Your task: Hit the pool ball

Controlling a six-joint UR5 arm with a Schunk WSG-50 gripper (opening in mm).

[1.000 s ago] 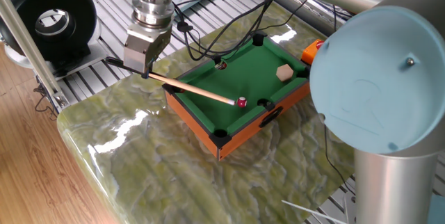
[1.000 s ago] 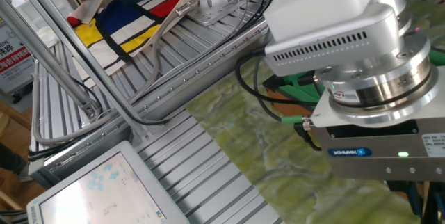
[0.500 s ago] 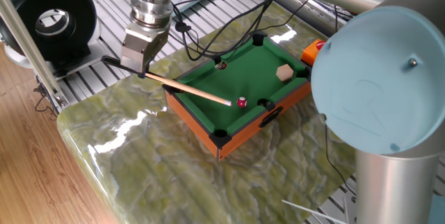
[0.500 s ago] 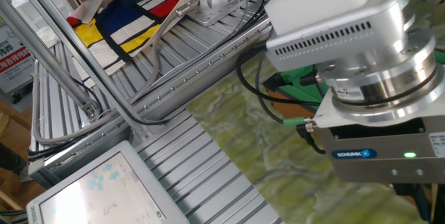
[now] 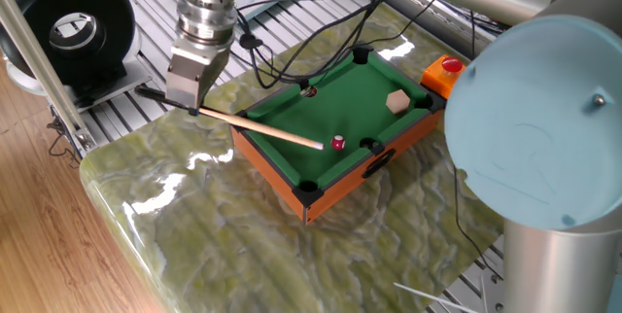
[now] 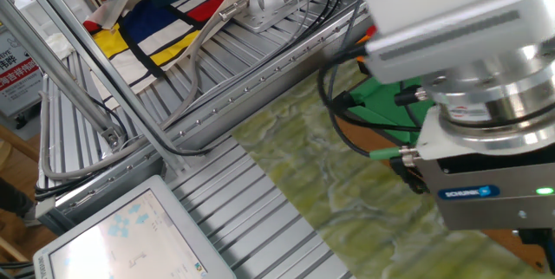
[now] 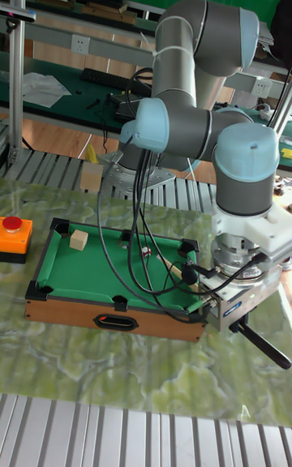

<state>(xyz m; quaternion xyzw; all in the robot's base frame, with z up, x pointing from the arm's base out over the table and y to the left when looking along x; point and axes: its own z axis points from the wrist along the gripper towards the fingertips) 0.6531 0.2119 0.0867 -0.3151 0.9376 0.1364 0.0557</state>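
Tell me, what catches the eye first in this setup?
A toy-sized pool table with green felt and orange wooden sides sits on the marbled green tabletop. The robot's tool holds a thin wooden cue stick whose tip lies just short of the pool ball, near a side pocket. A tan wooden cube rests on the felt toward the far end.

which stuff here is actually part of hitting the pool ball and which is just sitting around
Part of the job:
pool ball
cue stick
gripper holding the cue
mini pool table

Just sitting around:
tan cube
red button on its orange box
black reel
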